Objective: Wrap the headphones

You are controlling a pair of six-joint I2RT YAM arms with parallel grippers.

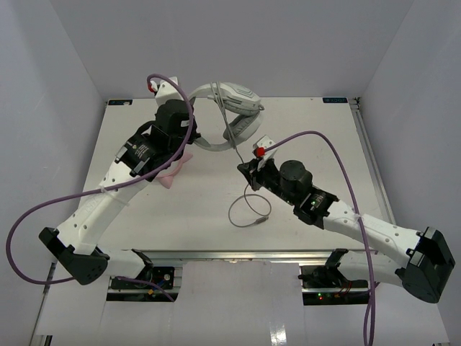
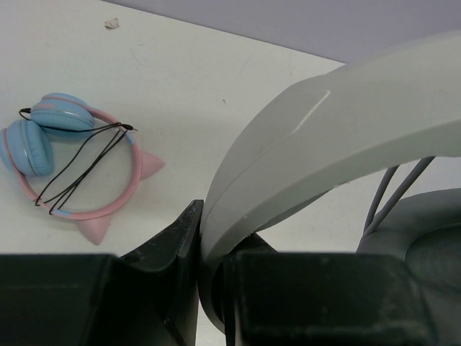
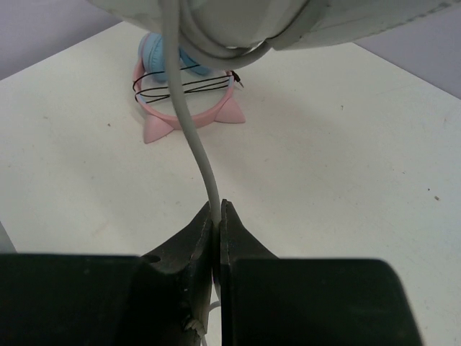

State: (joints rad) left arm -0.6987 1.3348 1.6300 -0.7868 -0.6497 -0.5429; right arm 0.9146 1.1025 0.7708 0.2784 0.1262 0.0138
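The white-and-grey headphones are held up at the back of the table. My left gripper is shut on their arched headband, which fills its jaws in the left wrist view, with a padded ear cup to the right. The thin grey cable runs down from a cup into my right gripper, which is shut on the cable just below the cups. Past the right gripper the cable lies in a loose loop on the table, ending in the plug.
A blue-and-pink cat-ear headset with a thin dark cord lies on the table, partly under the left arm. Purple arm cables arc over both arms. White walls enclose the table on three sides.
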